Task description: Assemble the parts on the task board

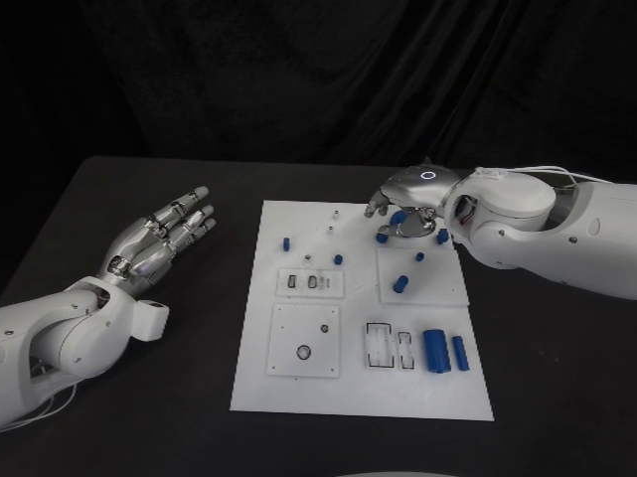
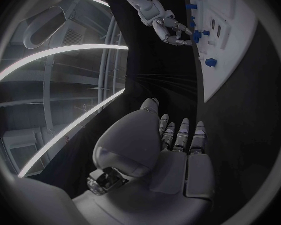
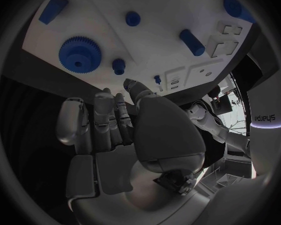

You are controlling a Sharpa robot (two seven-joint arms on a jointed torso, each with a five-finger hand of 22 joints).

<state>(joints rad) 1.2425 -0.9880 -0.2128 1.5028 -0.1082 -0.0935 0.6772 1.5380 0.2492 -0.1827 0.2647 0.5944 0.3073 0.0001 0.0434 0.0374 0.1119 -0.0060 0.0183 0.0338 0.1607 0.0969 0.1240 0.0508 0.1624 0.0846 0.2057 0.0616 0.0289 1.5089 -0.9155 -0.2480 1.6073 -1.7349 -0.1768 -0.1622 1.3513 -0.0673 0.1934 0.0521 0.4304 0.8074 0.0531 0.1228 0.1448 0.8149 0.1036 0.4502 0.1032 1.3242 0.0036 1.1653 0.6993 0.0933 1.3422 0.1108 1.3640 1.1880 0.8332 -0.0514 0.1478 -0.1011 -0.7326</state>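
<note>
1. Fingers (image 3: 109, 120) of the right hand (image 1: 404, 211) hang loosely curled and released, grasping nothing, over the task board (image 1: 350, 393) at its 1 o'clock corner.
2. Below them sit a blue gear (image 3: 80, 52) and small blue pegs (image 3: 119, 66), still loose on the board.
3. The left hand (image 1: 161, 238) waits flat and spread, empty, over the desk (image 1: 117, 199) at 9 o'clock.
4. This looks like the reach-to-pick step; next calls for lowering onto one part and pinching it cleanly.

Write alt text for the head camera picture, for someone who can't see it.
The right robot hand hovers over the far right part of the white task board, above small blue parts. The left robot hand is held open over the black table, left of the board.
</note>
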